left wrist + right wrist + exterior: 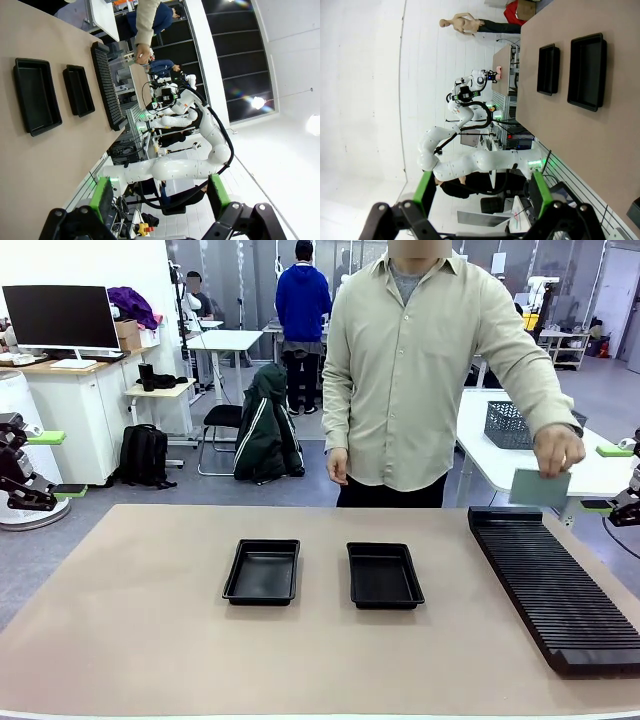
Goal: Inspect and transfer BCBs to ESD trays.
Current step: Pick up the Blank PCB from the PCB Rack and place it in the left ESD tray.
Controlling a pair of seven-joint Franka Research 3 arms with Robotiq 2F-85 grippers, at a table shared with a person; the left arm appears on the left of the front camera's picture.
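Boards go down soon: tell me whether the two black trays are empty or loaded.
Both empty: the left tray and the right tray show bare black floors. A green board is in the person's hand.

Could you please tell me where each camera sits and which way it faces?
Front view: between the arms, facing across the table at the person holding a BCB; left fingers and right fingers at the edges.
Left wrist view: on that wrist, rolled, facing past its open fingers towards the right arm.
Right wrist view: on that wrist, rolled, facing past its open fingers towards the left arm.
Shared: both ESD trays, in all three.
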